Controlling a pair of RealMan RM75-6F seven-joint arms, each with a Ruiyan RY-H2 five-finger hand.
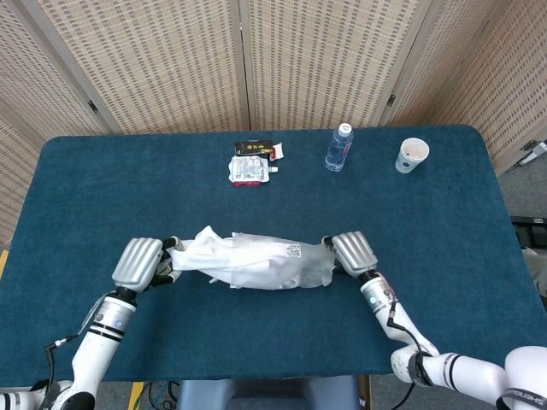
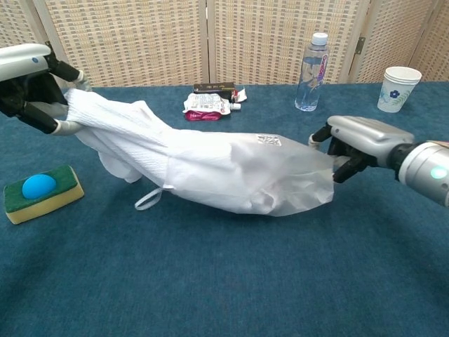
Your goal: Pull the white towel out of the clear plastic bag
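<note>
The white towel (image 2: 123, 133) (image 1: 201, 249) sticks partly out of the open left end of the clear plastic bag (image 2: 245, 172) (image 1: 278, 265), which lies stretched across the near middle of the table. My left hand (image 2: 31, 88) (image 1: 139, 261) grips the towel's free end at the far left, lifted off the table. My right hand (image 2: 358, 144) (image 1: 353, 253) pinches the closed right end of the bag. Much of the towel lies inside the bag, seen through the film.
A yellow-green sponge with a blue ball (image 2: 41, 192) lies under my left hand. At the back stand a water bottle (image 2: 311, 63) (image 1: 338, 148), a paper cup (image 2: 398, 88) (image 1: 412, 155) and a small pouch with a dark packet (image 2: 208, 102) (image 1: 250, 164).
</note>
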